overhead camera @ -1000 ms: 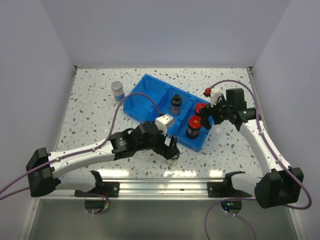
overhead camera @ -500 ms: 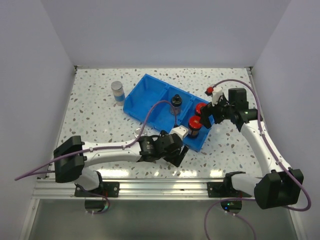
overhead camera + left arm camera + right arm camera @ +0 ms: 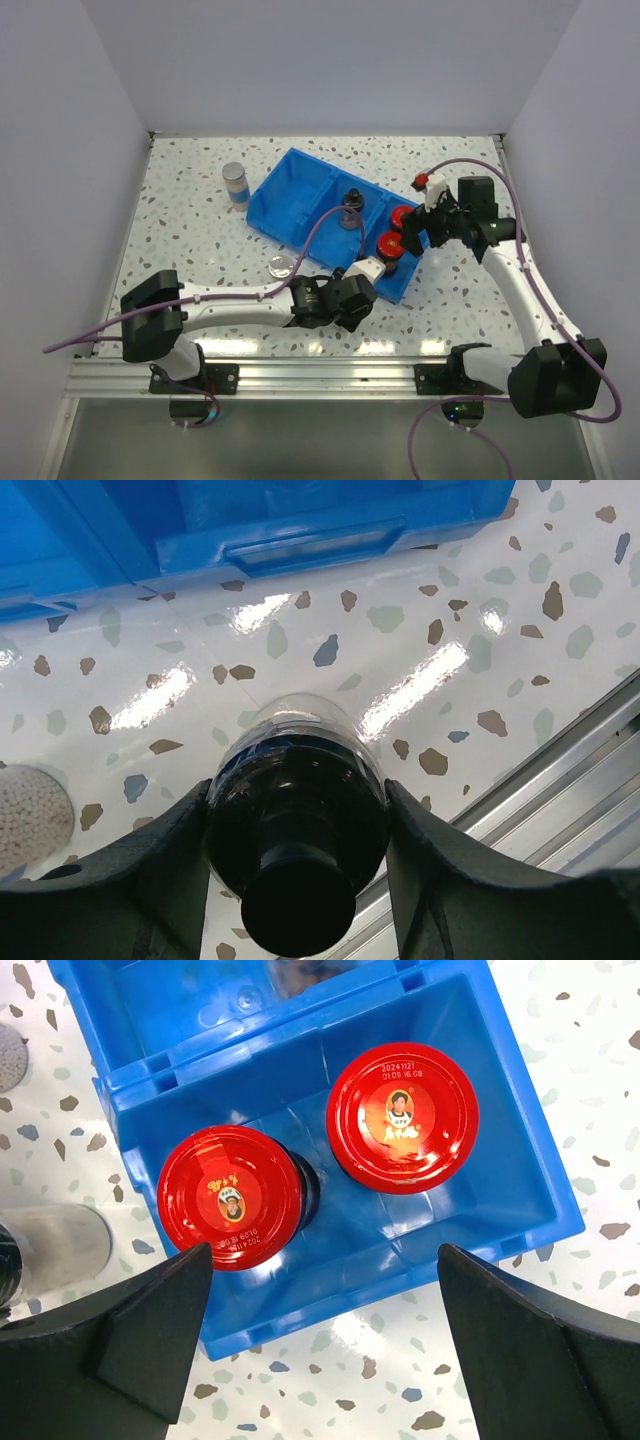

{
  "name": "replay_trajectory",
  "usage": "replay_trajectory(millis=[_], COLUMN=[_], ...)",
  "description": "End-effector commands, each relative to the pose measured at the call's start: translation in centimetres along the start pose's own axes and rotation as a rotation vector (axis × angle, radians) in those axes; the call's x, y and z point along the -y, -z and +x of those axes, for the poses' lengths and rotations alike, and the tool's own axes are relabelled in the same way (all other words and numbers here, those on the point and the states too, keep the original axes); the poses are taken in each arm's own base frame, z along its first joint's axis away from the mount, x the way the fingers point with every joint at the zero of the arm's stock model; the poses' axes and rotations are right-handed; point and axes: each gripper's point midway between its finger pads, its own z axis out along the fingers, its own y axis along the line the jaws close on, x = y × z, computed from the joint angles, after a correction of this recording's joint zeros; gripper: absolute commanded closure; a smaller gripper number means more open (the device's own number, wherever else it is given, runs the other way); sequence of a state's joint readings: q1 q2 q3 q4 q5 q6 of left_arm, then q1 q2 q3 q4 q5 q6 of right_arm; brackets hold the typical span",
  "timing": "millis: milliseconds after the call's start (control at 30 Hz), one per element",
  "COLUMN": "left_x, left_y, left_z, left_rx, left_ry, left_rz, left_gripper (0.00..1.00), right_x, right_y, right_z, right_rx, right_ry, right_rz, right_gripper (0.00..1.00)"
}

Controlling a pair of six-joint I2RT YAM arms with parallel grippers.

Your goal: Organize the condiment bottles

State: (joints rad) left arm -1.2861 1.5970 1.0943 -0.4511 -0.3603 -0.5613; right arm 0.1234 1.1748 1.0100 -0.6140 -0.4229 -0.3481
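My left gripper [image 3: 297,865] is shut on a clear bottle with a black shaker top [image 3: 297,810], just in front of the blue bin [image 3: 300,545]; in the top view the gripper [image 3: 352,300] covers the bottle. A second black-topped bottle [image 3: 352,208] stands in the bin's middle compartment. Two red-capped jars [image 3: 403,1117] [image 3: 229,1196] stand in the right compartment, and my right gripper [image 3: 325,1255] hangs open over that compartment's right wall, holding nothing. One silver-lidded jar [image 3: 235,183] stands left of the bin, and a small round thing [image 3: 280,266] is near the left forearm.
The blue bin [image 3: 290,215] lies diagonally across the speckled table. A metal rail [image 3: 320,375] runs along the near edge, close to the left gripper. White walls close in the back and both sides.
The left arm has come down and turned, and its gripper has shut on the black-topped bottle. The right gripper has stayed beside the red-capped jars.
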Motion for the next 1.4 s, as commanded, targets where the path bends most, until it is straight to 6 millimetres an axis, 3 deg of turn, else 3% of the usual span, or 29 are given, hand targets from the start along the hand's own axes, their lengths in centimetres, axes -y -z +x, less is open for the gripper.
replay_trajectory(millis=[0, 233, 533, 700, 967, 1200, 1367], left_x=[0.3, -1.4, -7.6, -10.4, -13.1, -13.7, -13.6], left_y=[2.8, 7.1, 8.3, 6.6, 1.8, -1.8, -3.9], left_z=[-4.7, -10.4, -17.1, -19.5, -20.4, -20.3, -19.5], left_rx=[0.148, 0.280, 0.382, 0.393, 0.351, 0.317, 0.289], left_ry=[0.015, 0.034, 0.064, 0.056, 0.042, 0.033, 0.032], left_rz=[0.017, 0.087, 0.042, -0.032, -0.098, -0.105, -0.104], left_gripper=[1.00, 1.00, 1.00, 1.00, 1.00, 1.00, 0.92], right_x=[-0.2, -0.1, -0.1, -0.1, -0.1, 0.0, 0.0], right_y=[0.8, 1.0, 1.2, 1.3, 1.4, 1.4, 1.4], right_z=[-1.5, -1.6, -1.6, -1.7, -1.7, -1.7, -1.6], right_rx=[0.067, 0.072, 0.076, 0.082, 0.083, 0.081, 0.080], right_ry=[0.018, 0.023, 0.032, 0.036, 0.040, 0.041, 0.043], right_rz=[0.001, 0.006, 0.015, 0.015, 0.016, 0.022, 0.023], right_gripper=[0.02, 0.02, 0.02, 0.02, 0.02, 0.02, 0.02])
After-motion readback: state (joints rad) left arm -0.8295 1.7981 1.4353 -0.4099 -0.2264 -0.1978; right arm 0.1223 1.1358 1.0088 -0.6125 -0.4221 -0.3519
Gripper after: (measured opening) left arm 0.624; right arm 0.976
